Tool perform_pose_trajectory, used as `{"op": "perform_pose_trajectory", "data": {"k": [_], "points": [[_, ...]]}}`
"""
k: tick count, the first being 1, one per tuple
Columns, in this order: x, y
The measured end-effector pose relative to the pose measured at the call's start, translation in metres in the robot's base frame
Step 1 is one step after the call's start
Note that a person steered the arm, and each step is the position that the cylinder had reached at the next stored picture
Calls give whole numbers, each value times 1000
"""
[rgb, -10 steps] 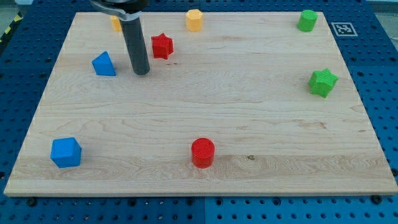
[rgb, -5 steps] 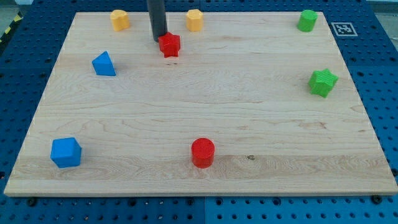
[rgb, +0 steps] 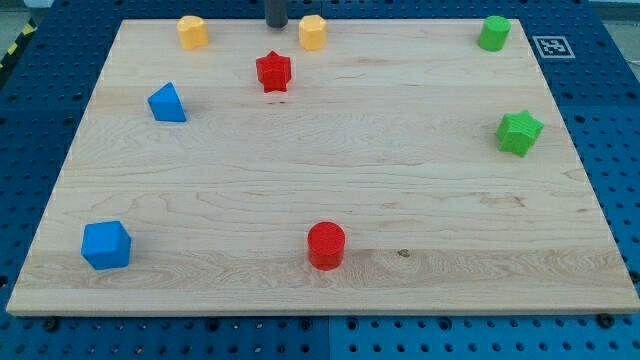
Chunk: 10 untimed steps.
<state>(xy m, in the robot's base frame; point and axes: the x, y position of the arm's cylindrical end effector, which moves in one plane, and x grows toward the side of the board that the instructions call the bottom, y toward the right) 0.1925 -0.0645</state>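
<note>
**Tip sitting at the far edge, close beside a yellow block**

My tip (rgb: 276, 26) is showing only as a short dark stub at the view's top, right at the edge of the wooden worktop (rgb: 330, 170). It is standing between the two yellow blocks, well nearer the yellow block on the right (rgb: 313, 32) than the yellow block on the left (rgb: 193, 31), and I am not seeing it touching either. The red star block (rgb: 272, 72) is lying just below it, apart from it. There are no fingers on this rod, so there is nothing to read as open or closed.

The risk, as I am judging it: any sideways drift towards the view's right is likely to clip the nearer yellow block, which is sitting close to the board's top edge (little wood behind it) and could slide off. A careless pass downward could catch the star's points and spin it.

Elsewhere, a blue triangular block (rgb: 167, 103), a blue cube (rgb: 106, 245), a red cylinder (rgb: 326, 245), a green star block (rgb: 519, 132) and a green block (rgb: 493, 33) are lying well apart from the tip.
</note>
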Motion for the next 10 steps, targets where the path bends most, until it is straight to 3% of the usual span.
{"op": "perform_pose_trajectory", "data": {"k": [7, 9, 10], "points": [[135, 177], [127, 172], [143, 145]]}}
